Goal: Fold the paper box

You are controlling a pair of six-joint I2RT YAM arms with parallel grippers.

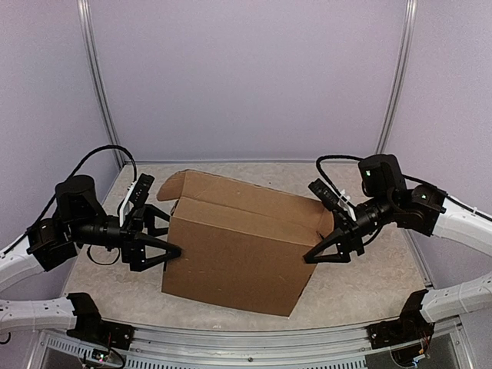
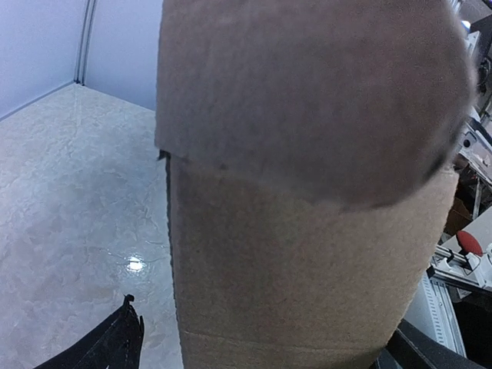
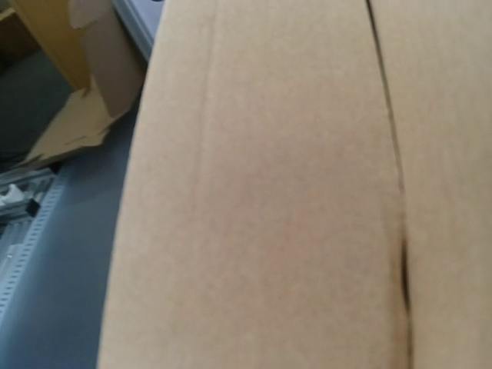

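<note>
The plain brown cardboard paper box [image 1: 238,254] is held in the air above the pale marbled table [image 1: 361,296]. It is partly raised: a broad front panel faces the top camera, the top gapes, and a rounded flap [image 1: 173,184] sticks up at the far left corner.

The black two-finger left gripper [image 1: 163,234] sits at the box's left end with its jaws spread wide. Its lower finger touches the wall low down, and in the left wrist view cardboard fills the space between the dark fingertips [image 2: 115,342]. The black right gripper [image 1: 329,244] lies against the box's right end near the upper corner. Its own camera shows only cardboard up close, so I cannot tell whether it pinches the wall or merely presses on it.

The step in hand looks like holding the box up between both grippers. To do it well, both arms should push evenly from opposite ends so the box neither drops nor twists. The left jaws should close on a single panel and bend it along its crease, with the base held clear of the table.
</note>
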